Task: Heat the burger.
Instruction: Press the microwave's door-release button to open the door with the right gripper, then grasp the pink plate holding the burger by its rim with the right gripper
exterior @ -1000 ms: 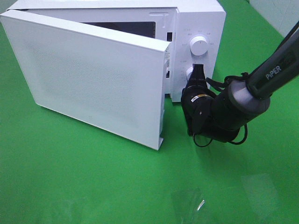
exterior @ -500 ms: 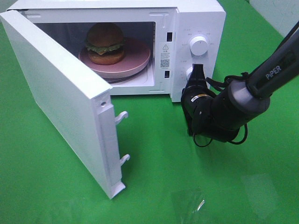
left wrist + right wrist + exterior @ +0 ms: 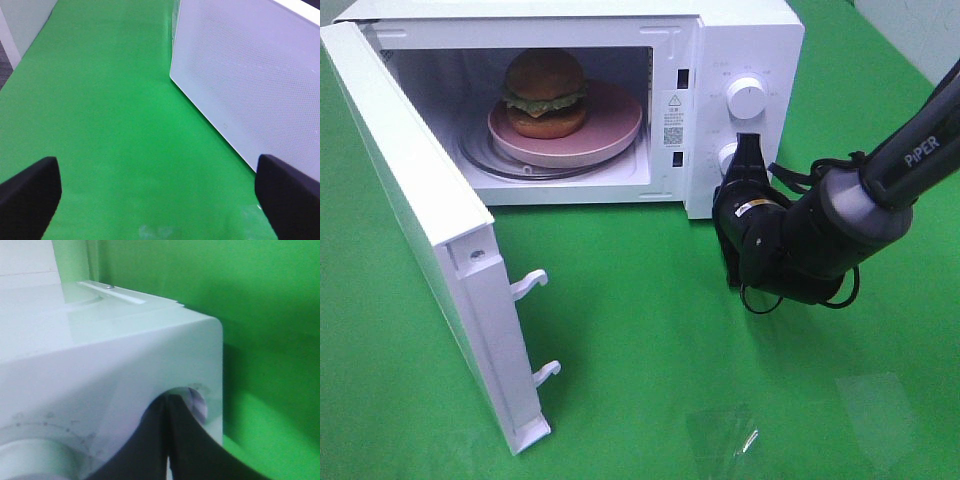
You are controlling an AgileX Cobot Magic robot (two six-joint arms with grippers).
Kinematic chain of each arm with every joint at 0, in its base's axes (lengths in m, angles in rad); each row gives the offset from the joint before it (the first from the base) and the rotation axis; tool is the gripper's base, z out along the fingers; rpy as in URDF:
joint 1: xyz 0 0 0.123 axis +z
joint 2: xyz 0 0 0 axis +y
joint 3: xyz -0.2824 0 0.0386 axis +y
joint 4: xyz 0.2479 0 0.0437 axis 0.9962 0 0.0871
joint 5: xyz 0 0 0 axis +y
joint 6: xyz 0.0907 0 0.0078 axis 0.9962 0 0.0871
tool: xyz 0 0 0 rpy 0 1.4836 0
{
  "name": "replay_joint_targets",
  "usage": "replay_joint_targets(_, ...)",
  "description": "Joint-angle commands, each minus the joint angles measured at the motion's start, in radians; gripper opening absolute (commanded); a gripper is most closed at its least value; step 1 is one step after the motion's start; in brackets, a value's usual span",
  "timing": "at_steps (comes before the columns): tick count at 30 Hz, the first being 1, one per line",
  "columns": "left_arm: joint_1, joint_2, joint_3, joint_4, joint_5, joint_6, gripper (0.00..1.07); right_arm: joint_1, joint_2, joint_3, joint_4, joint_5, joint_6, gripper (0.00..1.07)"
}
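One burger (image 3: pixel 544 92) on one pink plate (image 3: pixel 610 125) inside one white microwave (image 3: pixel 740 40), door (image 3: pixel 420 235) swung wide toward 7 o'clock. Two dials (image 3: pixel 748 99) on the panel at 3 o'clock. Right gripper (image 3: pixel 748 150) pinched closed against the lower dial. Left gripper (image 3: pixel 160 187) spread wide over green bench (image 3: pixel 640 350), holding nothing.

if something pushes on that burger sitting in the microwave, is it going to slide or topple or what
The burger looks like a single rigid toy piece, so a sideways push would probably move it whole rather than shear the bun off the lettuce. Its glossy bun looks slippery. It rests on a smooth pink plate, so it may also slide.
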Motion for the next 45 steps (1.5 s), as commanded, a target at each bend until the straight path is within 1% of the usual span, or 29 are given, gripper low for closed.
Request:
replay_joint_targets(1,0.002,-0.004,0.001,-0.002,-0.001,0.000,1.00,0.012,-0.058,-0.004,-0.104,-0.054,0.008,0.00)
replay_joint_targets(6,0.002,-0.004,0.001,-0.002,-0.001,0.000,1.00,0.012,-0.088,0.024,-0.108,0.027,-0.006,0.00)
replay_joint_targets(8,0.002,-0.004,0.001,-0.002,-0.001,0.000,1.00,0.012,-0.121,0.049,-0.123,0.120,-0.052,0.00)
replay_joint_targets(13,0.002,-0.004,0.001,-0.002,-0.001,0.000,1.00,0.012,-0.157,0.084,-0.126,0.179,-0.082,0.00)
replay_joint_targets(15,0.002,-0.004,0.001,-0.002,-0.001,0.000,1.00,0.012,-0.181,0.102,-0.126,0.211,-0.108,0.00)
replay_joint_targets(16,0.002,-0.004,0.001,-0.002,-0.001,0.000,1.00,0.012,-0.209,0.119,-0.127,0.259,-0.151,0.00)
replay_joint_targets(17,0.002,-0.004,0.001,-0.002,-0.001,0.000,1.00,0.012,-0.209,0.119,-0.127,0.259,-0.151,0.00)
replay_joint_targets(19,0.002,-0.004,0.001,-0.002,-0.001,0.000,1.00,0.012,-0.254,0.139,-0.135,0.338,-0.240,0.00)
replay_joint_targets(20,0.002,-0.004,0.001,-0.002,-0.001,0.000,1.00,0.012,-0.254,0.139,-0.135,0.338,-0.240,0.00)
replay_joint_targets(21,0.002,-0.004,0.001,-0.002,-0.001,0.000,1.00,0.012,-0.290,0.145,-0.150,0.396,-0.310,0.00)
replay_joint_targets(22,0.002,-0.004,0.001,-0.002,-0.001,0.000,1.00,0.012,-0.290,0.145,-0.150,0.396,-0.310,0.00)
replay_joint_targets(23,0.002,-0.004,0.001,-0.002,-0.001,0.000,1.00,0.012,-0.320,0.143,-0.174,0.459,-0.390,0.00)
replay_joint_targets(24,0.002,-0.004,0.001,-0.002,-0.001,0.000,1.00,0.012,-0.320,0.143,-0.174,0.459,-0.390,0.00)
replay_joint_targets(26,0.002,-0.004,0.001,-0.002,-0.001,0.000,1.00,0.012,-0.392,0.143,-0.220,0.554,-0.562,0.01)
replay_joint_targets(29,0.002,-0.004,0.001,-0.002,-0.001,0.000,1.00,0.012,-0.409,0.143,-0.233,0.571,-0.608,0.01)
replay_joint_targets(30,0.002,-0.004,0.001,-0.002,-0.001,0.000,1.00,0.012,-0.441,0.143,-0.264,0.610,-0.689,0.02)
replay_joint_targets(31,0.002,-0.004,0.001,-0.002,-0.001,0.000,1.00,0.012,-0.441,0.143,-0.264,0.610,-0.689,0.02)
replay_joint_targets(32,0.002,-0.004,0.001,-0.002,-0.001,0.000,1.00,0.011,-0.477,0.143,-0.290,0.665,-0.779,0.02)
replay_joint_targets(33,0.002,-0.004,0.001,-0.002,-0.001,0.000,1.00,0.011,-0.477,0.143,-0.290,0.665,-0.779,0.02)
replay_joint_targets(34,0.002,-0.004,0.001,-0.002,-0.001,0.000,1.00,0.010,-0.508,0.143,-0.299,0.733,-0.853,0.02)
replay_joint_targets(35,0.002,-0.004,0.001,-0.002,-0.001,0.000,1.00,0.010,-0.508,0.143,-0.299,0.733,-0.853,0.02)
replay_joint_targets(37,0.002,-0.004,0.001,-0.002,-0.001,0.000,1.00,0.010,-0.565,0.143,-0.337,0.850,-0.978,0.02)
replay_joint_targets(40,0.002,-0.004,0.001,-0.002,-0.001,0.000,1.00,0.010,-0.578,0.143,-0.342,0.881,-1.004,0.02)
replay_joint_targets(41,0.002,-0.004,0.001,-0.002,-0.001,0.000,1.00,0.010,-0.597,0.138,-0.361,0.949,-1.054,0.02)
replay_joint_targets(42,0.002,-0.004,0.001,-0.002,-0.001,0.000,1.00,0.010,-0.597,0.138,-0.361,0.949,-1.054,0.02)
replay_joint_targets(43,0.002,-0.004,0.001,-0.002,-0.001,0.000,1.00,0.010,-0.614,0.124,-0.393,1.015,-1.103,0.02)
replay_joint_targets(44,0.002,-0.004,0.001,-0.002,-0.001,0.000,1.00,0.010,-0.614,0.124,-0.393,1.015,-1.103,0.02)
replay_joint_targets(45,0.002,-0.004,0.001,-0.002,-0.001,0.000,1.00,0.010,-0.629,0.105,-0.431,1.073,-1.165,0.02)
